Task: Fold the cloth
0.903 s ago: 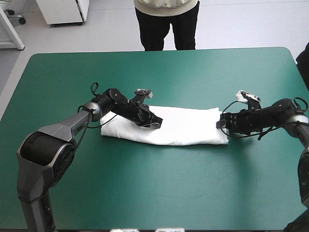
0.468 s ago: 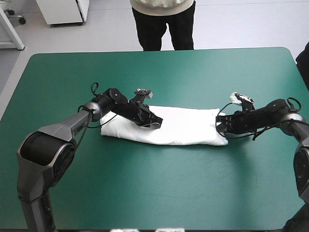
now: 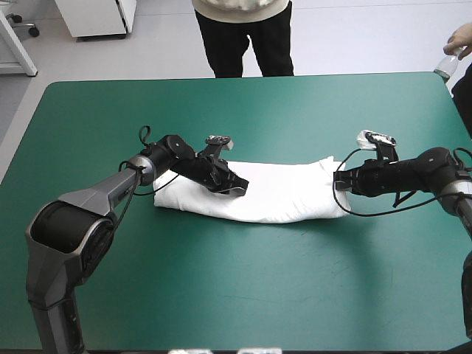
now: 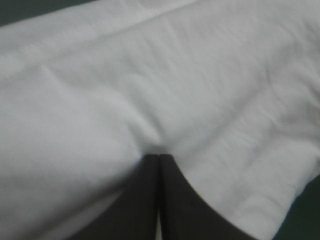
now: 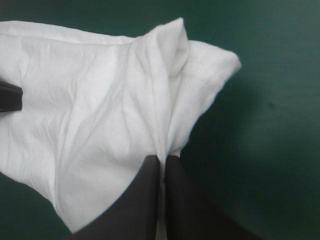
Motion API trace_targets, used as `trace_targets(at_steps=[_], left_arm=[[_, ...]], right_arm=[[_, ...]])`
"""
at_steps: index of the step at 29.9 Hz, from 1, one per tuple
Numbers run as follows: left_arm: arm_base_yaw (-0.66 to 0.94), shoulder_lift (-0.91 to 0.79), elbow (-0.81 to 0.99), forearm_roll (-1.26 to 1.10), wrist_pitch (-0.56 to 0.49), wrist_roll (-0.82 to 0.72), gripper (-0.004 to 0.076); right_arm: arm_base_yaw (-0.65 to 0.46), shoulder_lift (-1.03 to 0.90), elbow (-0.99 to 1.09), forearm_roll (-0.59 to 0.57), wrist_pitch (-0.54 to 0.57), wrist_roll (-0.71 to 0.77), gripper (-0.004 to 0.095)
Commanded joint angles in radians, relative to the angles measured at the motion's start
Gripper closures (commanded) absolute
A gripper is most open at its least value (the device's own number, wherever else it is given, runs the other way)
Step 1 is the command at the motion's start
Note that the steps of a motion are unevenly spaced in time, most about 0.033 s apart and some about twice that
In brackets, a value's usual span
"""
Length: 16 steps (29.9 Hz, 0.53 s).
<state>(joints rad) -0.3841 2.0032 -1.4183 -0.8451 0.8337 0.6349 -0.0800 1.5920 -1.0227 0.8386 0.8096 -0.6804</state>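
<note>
T-shirt (image 3: 284,195): white, folded into a long flat band across the middle of the table, its long side running left to right. Its right end is pulled up into a small peak. The rest lies flat on the teal-green cover (image 3: 221,295).

Hard to make out: in your left wrist view the T-shirt fills nearly everything, a white field with one stitched hem near the far side and only slivers of cover at the corners. You cannot place which part of the garment that is from there. How many layers are in the band does not show in any view.

Your left gripper (image 3: 237,189) lies low over the left part of the band, well in from its left end. Its black fingers (image 4: 172,200) are pressed together to a point, with a pale sliver in the seam and the cloth dented under the tips: closed on nothing.

Your right gripper (image 3: 338,184) is at the band's right end. Its fingers (image 5: 182,205) are all but closed, a thin fold of cloth between them, creases fanning out from the pinch up to the peak. At the left edge of the right wrist view a dark tip cuts in over the cloth; most of it is out of frame.
</note>
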Motion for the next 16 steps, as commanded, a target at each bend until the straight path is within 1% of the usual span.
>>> trace_targets(at_steps=[1, 9, 12, 16], left_arm=[[-0.004, -0.044, -0.021, -0.008, 0.003, -0.008, 0.0733], [-0.004, -0.044, -0.021, -0.008, -0.004, -0.008, 0.0733], [-0.004, -0.044, -0.021, -0.008, -0.009, -0.008, 0.0733], [-0.004, -0.046, -0.021, -0.008, -0.031, -0.008, 0.0733]], right_arm=[[0.002, -0.059, -0.020, 0.035, 0.019, -0.014, 0.0920], [0.002, -0.069, -0.022, 0.100, 0.039, -0.021, 0.0919], [0.004, -0.069, -0.047, 0.108, 0.070, -0.020, 0.0919], [0.042, -0.069, -0.098, 0.103, 0.077, -0.005, 0.0919]])
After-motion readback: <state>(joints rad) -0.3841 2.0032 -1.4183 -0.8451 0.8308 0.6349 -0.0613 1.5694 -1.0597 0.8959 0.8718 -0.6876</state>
